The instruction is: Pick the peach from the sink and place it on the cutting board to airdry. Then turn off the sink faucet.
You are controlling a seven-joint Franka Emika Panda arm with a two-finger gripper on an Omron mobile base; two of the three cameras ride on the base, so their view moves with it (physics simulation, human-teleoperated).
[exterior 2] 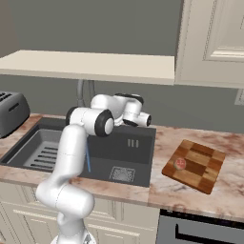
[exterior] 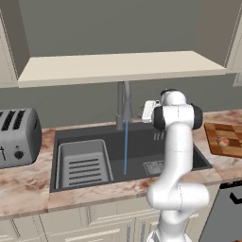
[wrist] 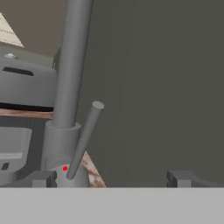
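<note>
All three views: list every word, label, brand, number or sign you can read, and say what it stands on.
No readable text in any view.
Toaster: one dark knob, no lettering readable.
Sink faucet: one red dot at the base of the lever, not a letter.
Cutting board: plain checkered blocks.

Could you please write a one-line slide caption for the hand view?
Open gripper approaches the sink faucet lever from close range.
</note>
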